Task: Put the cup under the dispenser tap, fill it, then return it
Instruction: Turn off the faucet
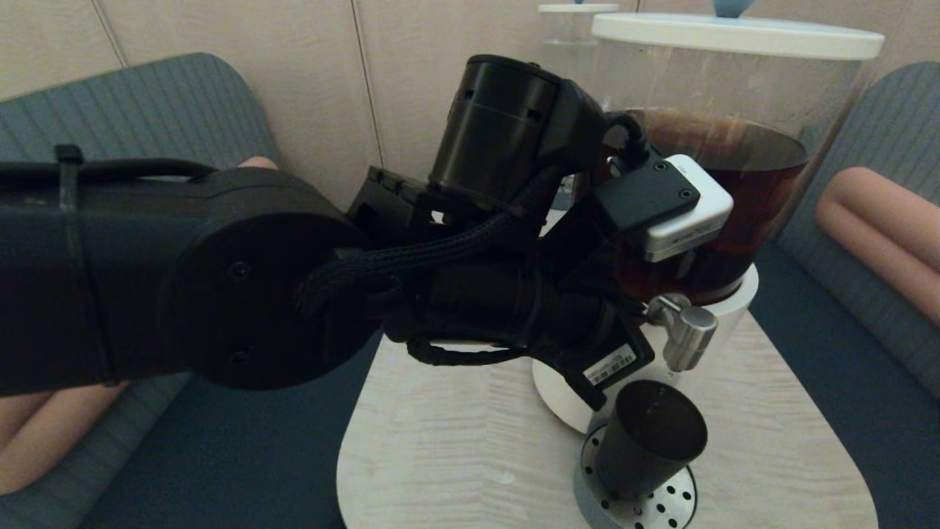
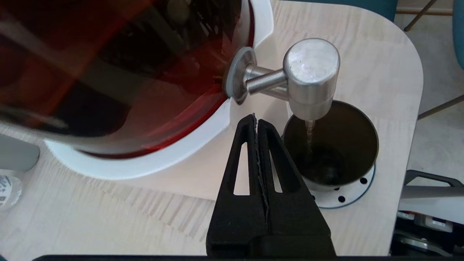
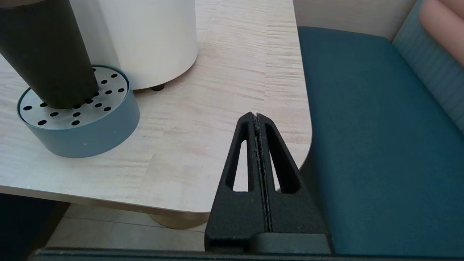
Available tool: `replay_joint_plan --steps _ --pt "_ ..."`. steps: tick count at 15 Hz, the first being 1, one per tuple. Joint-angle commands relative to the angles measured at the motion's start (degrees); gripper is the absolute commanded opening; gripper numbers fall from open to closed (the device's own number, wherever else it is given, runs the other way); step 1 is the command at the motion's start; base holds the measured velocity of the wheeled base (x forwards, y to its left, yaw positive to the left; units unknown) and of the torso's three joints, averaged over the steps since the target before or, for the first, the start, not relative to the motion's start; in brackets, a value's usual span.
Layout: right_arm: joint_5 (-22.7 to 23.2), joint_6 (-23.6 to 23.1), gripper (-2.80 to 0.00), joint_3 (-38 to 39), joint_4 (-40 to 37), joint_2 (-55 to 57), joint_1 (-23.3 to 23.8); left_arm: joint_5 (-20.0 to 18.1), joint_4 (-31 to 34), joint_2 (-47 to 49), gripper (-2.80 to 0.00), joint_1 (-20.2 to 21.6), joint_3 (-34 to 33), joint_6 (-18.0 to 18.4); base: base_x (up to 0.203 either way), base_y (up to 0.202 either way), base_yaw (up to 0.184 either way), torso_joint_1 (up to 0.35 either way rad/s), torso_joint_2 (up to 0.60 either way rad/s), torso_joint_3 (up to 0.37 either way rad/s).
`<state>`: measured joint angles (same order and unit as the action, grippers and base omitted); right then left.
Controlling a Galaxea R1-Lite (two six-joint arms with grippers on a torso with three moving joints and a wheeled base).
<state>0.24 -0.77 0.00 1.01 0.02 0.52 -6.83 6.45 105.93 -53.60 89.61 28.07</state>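
- The cup [image 1: 650, 439] stands upright on the round perforated drip tray [image 1: 672, 503], directly under the dispenser tap [image 1: 689, 334].
- In the left wrist view, a thin stream of liquid [image 2: 309, 132] falls from the tap [image 2: 311, 78] into the cup [image 2: 330, 145]. Some dark liquid is already at the bottom of it.
- The tap is a brushed-steel cylinder on a short stem, which comes out of the lower part of the big dispenser's clear jar. The jar of the dispenser holds dark brown liquid.
- The left gripper [image 2: 258, 119] is above the table [image 2: 108, 217], just beside the cup and near the white base. Its two fingers are pressed together and they hold nothing.
- In the head view, the left arm [image 1: 220, 279] reaches across the picture toward the dispenser and covers part of it.
- The right gripper [image 3: 256, 117] is over the corner of the table [image 3: 224, 72], well apart from the cup [image 3: 43, 54] and the drip tray [image 3: 83, 134]. Its fingers are also closed together, with nothing between them.
- Beside the table there is a dark blue-green seat [image 3: 369, 137].
- Behind the big dispenser, a second dispenser with a white lid [image 1: 576, 9] is partly visible.
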Motion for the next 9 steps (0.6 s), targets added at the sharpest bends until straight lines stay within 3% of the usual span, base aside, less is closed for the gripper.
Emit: replay_joint_plan --steps 1,9 --pt "0.02 -0.02 -2.8 0.35 0.04 -0.11 0.0 -0.03 -0.03 0.9 -2.8 -0.01 0.59 0.14 0.0 0.0 0.0 0.0 0.0 0.0" --pt "0.02 -0.02 -2.8 0.35 0.04 -0.11 0.0 -0.07 0.06 3.47 -2.8 -0.45 4.74 0.1 0.0 0.0 0.0 0.0 0.0 0.0"
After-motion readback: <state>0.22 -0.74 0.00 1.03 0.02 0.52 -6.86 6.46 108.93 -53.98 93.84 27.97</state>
